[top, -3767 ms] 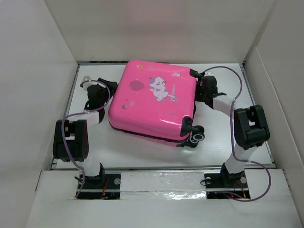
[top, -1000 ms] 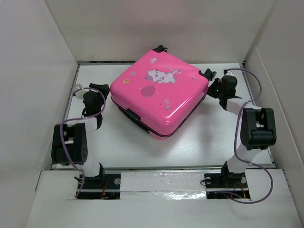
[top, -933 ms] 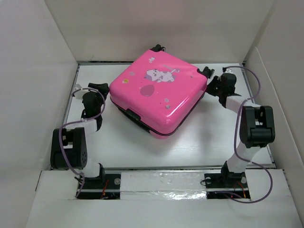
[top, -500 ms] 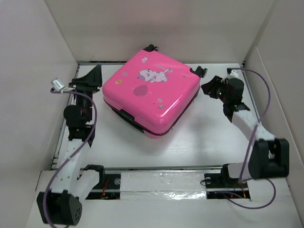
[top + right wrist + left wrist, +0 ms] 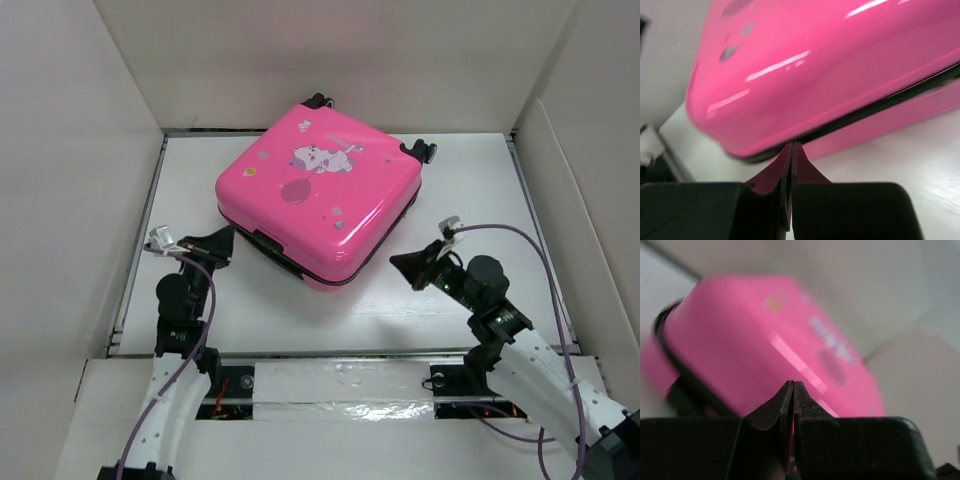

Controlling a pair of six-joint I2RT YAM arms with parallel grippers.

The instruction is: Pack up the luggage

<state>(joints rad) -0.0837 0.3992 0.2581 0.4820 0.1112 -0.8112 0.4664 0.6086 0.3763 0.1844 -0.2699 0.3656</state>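
Note:
The pink luggage [image 5: 315, 190] lies flat and closed on the white table, turned diamond-wise, cartoon print up, with black caster wheels [image 5: 428, 151] at its far corners. My left gripper [image 5: 222, 240] is shut and empty, raised at the near left, its tips just off the case's left corner. My right gripper [image 5: 400, 263] is shut and empty too, a short way off the case's near right side. The left wrist view shows blurred pink luggage [image 5: 765, 350] beyond the shut fingertips [image 5: 793, 385]. In the right wrist view the luggage [image 5: 840, 75] fills the top, its dark seam just above the shut gripper [image 5: 791, 146].
White walls [image 5: 80, 150] box the table in on the left, back and right. A taped rail [image 5: 340, 385] runs along the near edge by the arm bases. Bare white tabletop [image 5: 330, 315] lies between the luggage and the bases.
Both arms have drawn back from the luggage's far sides toward the near edge and the left gripper has shut. The luggage has turned and slid a little to the left over the last seconds.

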